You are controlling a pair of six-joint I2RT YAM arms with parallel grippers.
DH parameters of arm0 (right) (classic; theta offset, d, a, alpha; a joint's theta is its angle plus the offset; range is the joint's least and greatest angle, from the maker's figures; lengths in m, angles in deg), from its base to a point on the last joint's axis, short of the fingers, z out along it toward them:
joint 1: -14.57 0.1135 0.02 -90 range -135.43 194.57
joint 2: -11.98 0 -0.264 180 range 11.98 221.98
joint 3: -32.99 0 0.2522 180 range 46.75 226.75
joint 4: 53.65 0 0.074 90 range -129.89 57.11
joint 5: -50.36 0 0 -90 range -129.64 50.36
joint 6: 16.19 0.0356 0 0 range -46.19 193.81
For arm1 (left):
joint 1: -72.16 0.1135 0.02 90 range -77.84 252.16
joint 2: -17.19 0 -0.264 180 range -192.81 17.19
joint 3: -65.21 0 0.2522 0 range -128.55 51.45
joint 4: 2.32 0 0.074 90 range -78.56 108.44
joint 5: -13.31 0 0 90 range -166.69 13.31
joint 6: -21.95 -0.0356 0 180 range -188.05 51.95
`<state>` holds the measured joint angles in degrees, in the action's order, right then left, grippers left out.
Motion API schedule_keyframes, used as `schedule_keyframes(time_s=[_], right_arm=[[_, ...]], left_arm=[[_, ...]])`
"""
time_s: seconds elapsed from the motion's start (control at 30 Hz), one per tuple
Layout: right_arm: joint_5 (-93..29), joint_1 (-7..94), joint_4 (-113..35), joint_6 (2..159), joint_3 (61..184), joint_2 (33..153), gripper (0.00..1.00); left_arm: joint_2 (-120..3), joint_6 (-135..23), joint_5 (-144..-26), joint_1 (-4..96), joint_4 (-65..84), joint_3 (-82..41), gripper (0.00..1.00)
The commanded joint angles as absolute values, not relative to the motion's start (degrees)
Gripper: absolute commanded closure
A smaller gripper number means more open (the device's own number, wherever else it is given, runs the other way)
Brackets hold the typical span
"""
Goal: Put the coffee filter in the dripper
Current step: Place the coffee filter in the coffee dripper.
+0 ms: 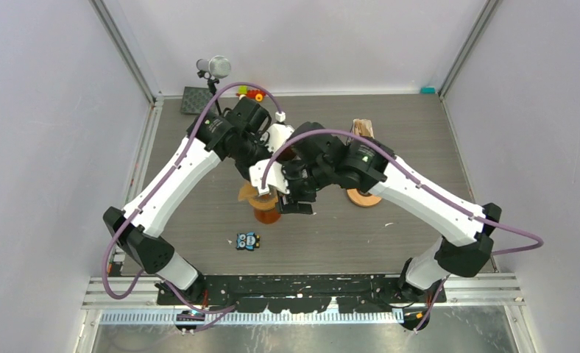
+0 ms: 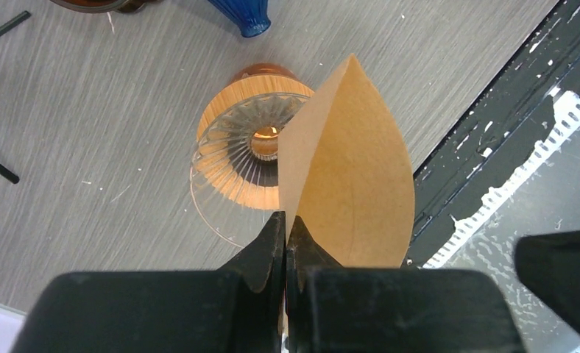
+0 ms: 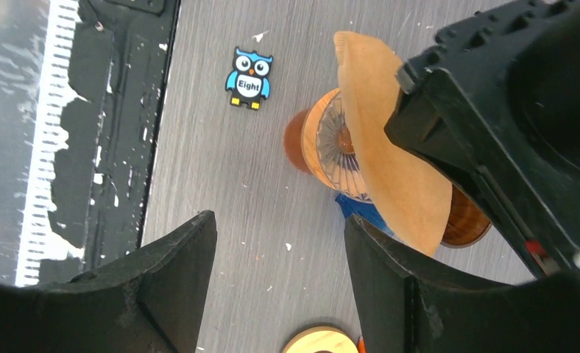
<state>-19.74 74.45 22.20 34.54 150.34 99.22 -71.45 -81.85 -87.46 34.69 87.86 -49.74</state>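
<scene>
The left gripper [image 2: 285, 229] is clenched on the lower edge of the filter [image 2: 349, 184], a brown paper folded to a leaf shape, which stands up from the fingertips with its point away from the gripper. The filter is in the air, not yet in the dripper [image 2: 232, 165]; in the left wrist view it covers the right part of the dripper's rim. The right gripper [image 3: 278, 228] is released, its two fingers wide apart with nothing between them, and it hangs above the counter [image 2: 88, 147] just beside the dripper and near the left gripper. In the overhead view the two grippers meet over the middle of the counter, and their arms hide part of what lies under them. Nearest to the arm bases lies a small owl card [image 3: 247, 76] with the word "Eight" on it, flat on the counter and apart from the dripper. Behind it stands the dripper, upright on an amber vessel; its ribbed glass inside is seen down to the middle hole, which glows amber. Just behind the dripper is a blue ribbed thing [image 2: 243, 16]; what it is I cannot tell. To the right lies a round wooden disc [image 1: 363, 197], partly under the right arm. Farther back are a brown packet [image 1: 363, 128], a small coloured toy [image 1: 252, 93] at the far edge, and a microphone [image 1: 215, 68] in the far left corner.
</scene>
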Motion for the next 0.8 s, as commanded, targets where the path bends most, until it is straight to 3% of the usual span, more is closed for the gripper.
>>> schedule_keyframes(time_s=[0.0,0.77], right_arm=[[-24.7,76.43,24.13,30.33,153.57,101.14,0.31],[-34.17,79.28,23.93,28.02,157.36,105.05,0.32]], left_arm=[[-71.91,-82.0,-90.78,35.27,89.88,-52.09,1.0],[-74.79,-82.55,-93.39,35.66,93.59,-55.95,1.0]])
